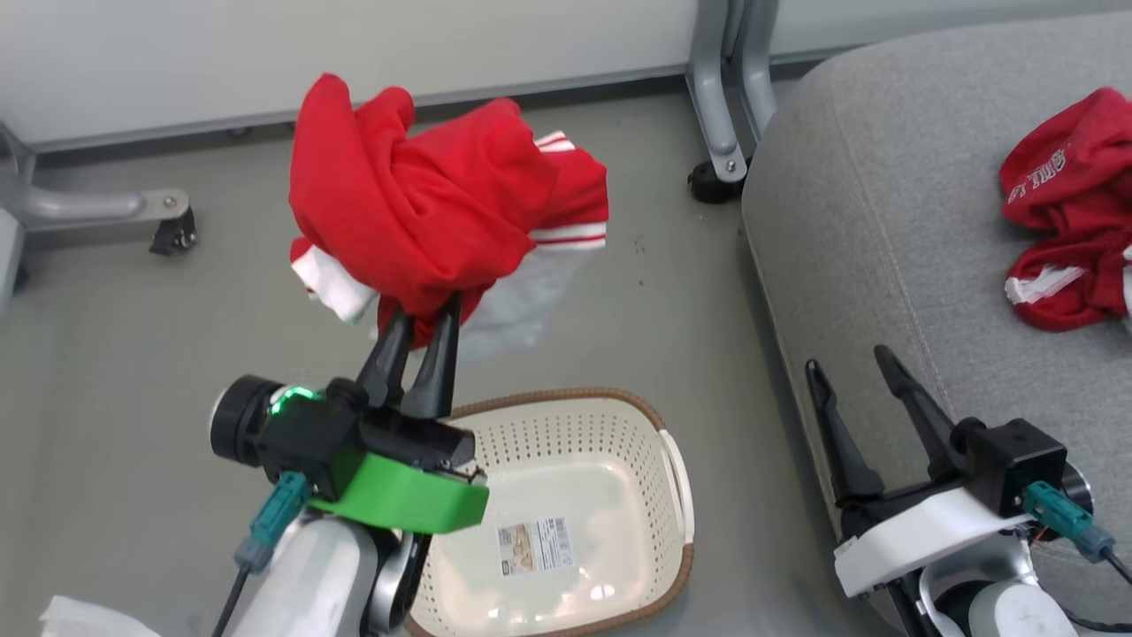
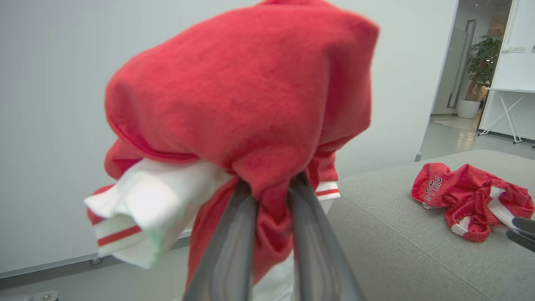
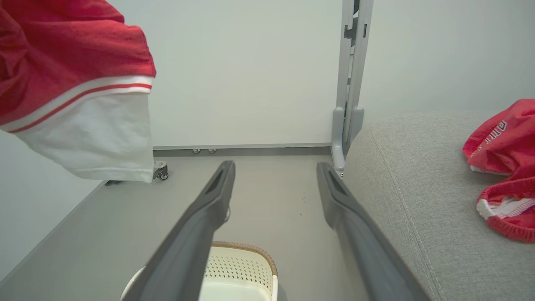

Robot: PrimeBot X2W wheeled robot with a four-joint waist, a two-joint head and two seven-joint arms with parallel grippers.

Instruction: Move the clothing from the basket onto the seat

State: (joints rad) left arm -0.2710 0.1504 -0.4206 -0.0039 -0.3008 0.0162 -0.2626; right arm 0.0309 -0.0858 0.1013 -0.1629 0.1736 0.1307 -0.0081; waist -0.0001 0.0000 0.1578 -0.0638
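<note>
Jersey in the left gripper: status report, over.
Left gripper shut on red jersey, held clear of basket. Right gripper open, beside seat. Second jersey already on seat. Nothing visibly in the way.

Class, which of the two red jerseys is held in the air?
The red white-trimmed jersey pinched in the left tool; the other jersey lies on the grey fabric seat.

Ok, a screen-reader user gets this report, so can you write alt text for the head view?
The left gripper holds a bunched red garment in the air, clear of the white laundry basket on the floor. The right gripper is open beside the grey seat, where another red garment lies.
</note>
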